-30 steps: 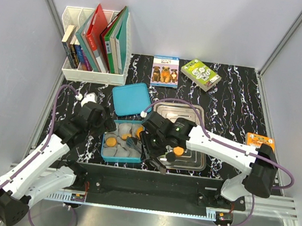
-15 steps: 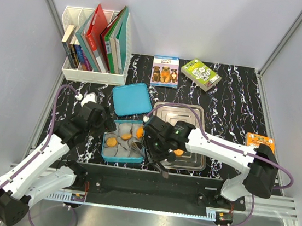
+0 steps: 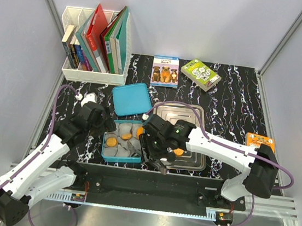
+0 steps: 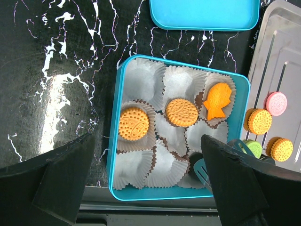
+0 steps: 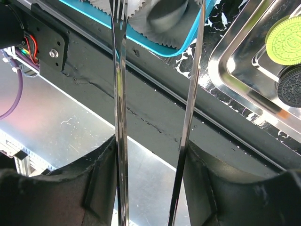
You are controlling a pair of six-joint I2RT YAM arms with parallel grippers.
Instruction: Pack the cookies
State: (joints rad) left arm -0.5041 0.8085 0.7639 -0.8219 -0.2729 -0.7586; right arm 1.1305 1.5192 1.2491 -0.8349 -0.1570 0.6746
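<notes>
black cookie (image 5: 290,85) partly off-frame

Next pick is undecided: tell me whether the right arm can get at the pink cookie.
Probably yes: the pink cookie lies uncovered on the steel tray, close to the tongs held by the right end effector.

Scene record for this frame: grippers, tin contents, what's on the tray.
left gripper: open, empty, above the tin
right gripper: half open and opening, holding tongs, tips apart at the tin's near right corner
in tin: three orange cookies, each in one of the paper cups
on tray: pink cookie, green cookie, black cookie, two more orange
lid: off, lying behind the tin
</notes>
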